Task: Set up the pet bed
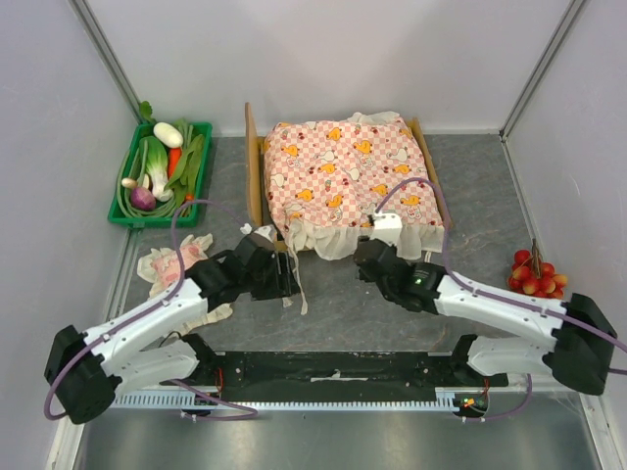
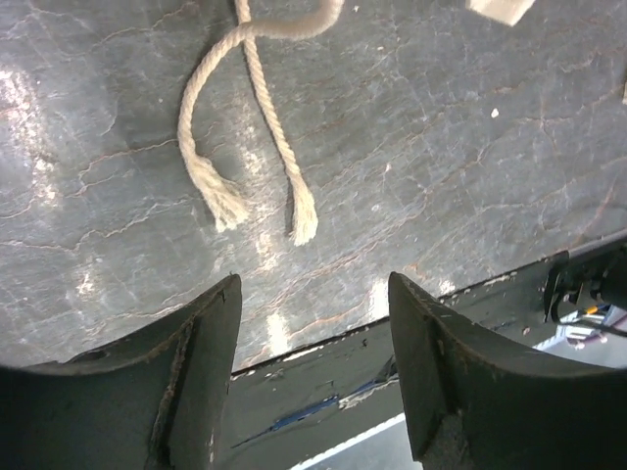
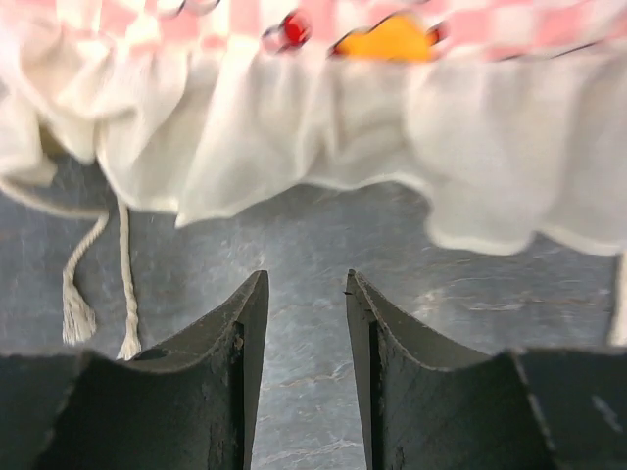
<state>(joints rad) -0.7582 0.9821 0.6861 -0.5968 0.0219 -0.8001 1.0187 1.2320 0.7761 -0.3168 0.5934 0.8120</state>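
The pet bed (image 1: 253, 162) stands at the back middle of the table, its light-wood headboard on the left. The pink-checked mattress (image 1: 343, 176) lies over it and hides the base; its white frill (image 3: 323, 147) hangs over the near side. Two cream cords (image 2: 250, 147) trail from it onto the table. The small pink frilled pillow (image 1: 178, 264) lies on the table to the left. My left gripper (image 1: 289, 282) is open and empty a hand's width above the table, near the cord ends (image 2: 313, 284). My right gripper (image 1: 365, 253) is open and empty, just short of the frill (image 3: 306, 279).
A green tray (image 1: 201, 127) with vegetables stands at the back left. A bunch of red fruit (image 1: 537, 274) lies at the right. Grey walls close in both sides and the back. The table's near edge (image 2: 323, 343) shows just beyond my left fingers.
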